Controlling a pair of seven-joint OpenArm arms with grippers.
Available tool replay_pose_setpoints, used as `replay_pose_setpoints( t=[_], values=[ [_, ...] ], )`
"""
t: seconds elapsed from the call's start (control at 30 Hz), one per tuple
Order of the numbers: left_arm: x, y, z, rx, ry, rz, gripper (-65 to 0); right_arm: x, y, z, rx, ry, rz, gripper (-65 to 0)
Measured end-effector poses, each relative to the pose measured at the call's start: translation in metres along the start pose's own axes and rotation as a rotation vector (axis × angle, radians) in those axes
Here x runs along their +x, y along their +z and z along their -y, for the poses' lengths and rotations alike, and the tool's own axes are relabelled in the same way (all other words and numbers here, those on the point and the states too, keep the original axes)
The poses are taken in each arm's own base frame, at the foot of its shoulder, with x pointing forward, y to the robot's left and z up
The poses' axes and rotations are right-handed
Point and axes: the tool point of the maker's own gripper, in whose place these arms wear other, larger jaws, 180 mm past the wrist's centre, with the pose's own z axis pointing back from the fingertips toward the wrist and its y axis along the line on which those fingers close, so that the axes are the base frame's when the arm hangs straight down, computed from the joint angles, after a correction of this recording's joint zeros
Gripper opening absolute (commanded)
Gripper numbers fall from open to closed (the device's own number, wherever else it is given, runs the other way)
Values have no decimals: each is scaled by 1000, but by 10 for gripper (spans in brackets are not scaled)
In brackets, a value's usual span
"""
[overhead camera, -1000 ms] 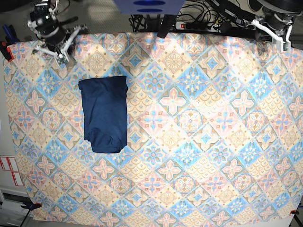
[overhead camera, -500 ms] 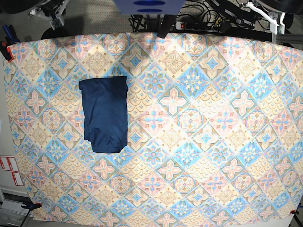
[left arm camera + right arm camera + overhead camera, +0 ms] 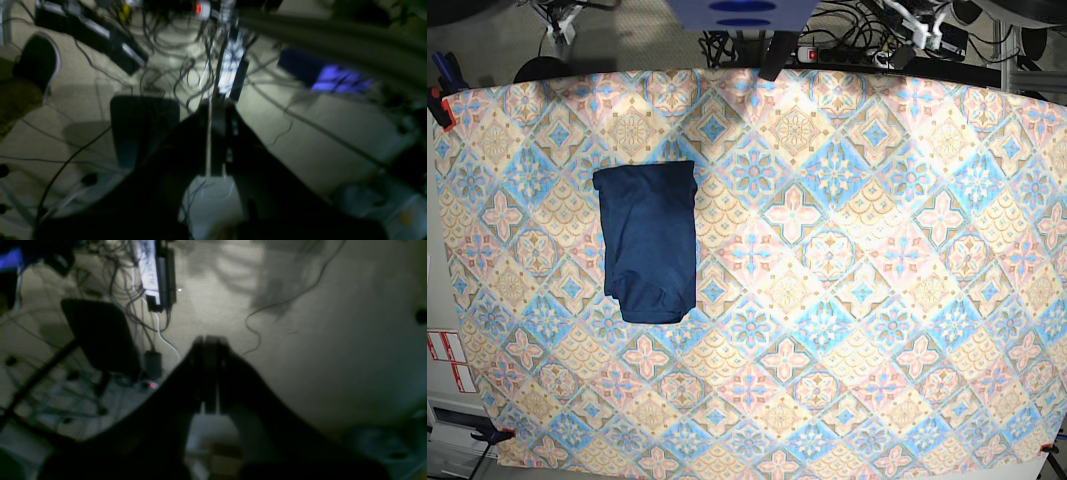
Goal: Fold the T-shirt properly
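Both arms sit beyond the far edge of the tabletop; in the base view only white fragments show at the top corners. Left gripper (image 3: pixel 218 133): dark fingers pressed together, nothing between them, pointing down at the floor past the table; view blurred. Right gripper (image 3: pixel 208 373): fingers likewise closed flat against each other, empty, aimed at the floor.

Count: one T-shirt (image 3: pixel 648 241), folded, on one tablecloth (image 3: pixel 847 300). Two grippers: left gripper (image 3: pixel 218 110), right gripper (image 3: pixel 207 343). One power strip (image 3: pixel 847 55).
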Motion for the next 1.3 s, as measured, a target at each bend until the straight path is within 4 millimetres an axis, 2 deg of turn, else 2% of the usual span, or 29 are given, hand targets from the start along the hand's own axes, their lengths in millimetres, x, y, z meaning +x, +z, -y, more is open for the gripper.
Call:
replay_pose_setpoints(
  t=[0.1, 0.23, 0.33, 0.4, 0.5, 0.57, 0.63, 0.73, 0.8, 0.9, 0.97, 1.07, 1.13, 1.3],
  values=[
    [-5, -22, 10, -22, -26, -14, -650, -8, -19, -11, 39, -26, -39, -650],
    [-20, -50, 20, -40, -73, -25, -650, 4, -47, -41, 104, -106, 40, -650],
    [-26, -68, 21, -42, -64, -46, -650, 6, -66, -65, 160, -186, 82, -650],
    [-26, -76, 20, -38, -57, -63, -650, 0, -77, -68, 165, -239, 89, -650],
    [-9, -84, 22, -37, -86, -51, -650, -19, -85, -66, 148, -308, 78, -650],
    [9, -88, 19, -5, -112, 1, -650, -26, -90, -76, 153, -344, 74, -650],
    [14, -93, 22, 20, -140, 16, -650, -21, -95, -94, 171, -387, 100, -650],
    [6, -99, 30, 26, -173, -19, -650, -1, -98, -120, 221, -407, 149, -650],
    [2, -104, 38, 28, -175, -39, -650, 10, -99, -130, 238, -414, 176, -650],
    [6, -108, 51, 17, -169, -24, -650, 13, -101, -139, 235, -428, 180, -650],
    [7, -110, 57, 11, -184, -25, -650, 20, -103, -159, 265, -441, 182, -650],
    [2, -112, 68, -6, -184, -32, -650, 41, -103, -194, 330, -446, 201, -650],
    [-2, -112, 69, -9, -181, -42, -650, 49, -103, -195, 334, -448, 214, -650],
    [16, -116, 74, -15, -189, -21, -650, 62, -103, -201, 331, -480, 249, -650]
  ],
)
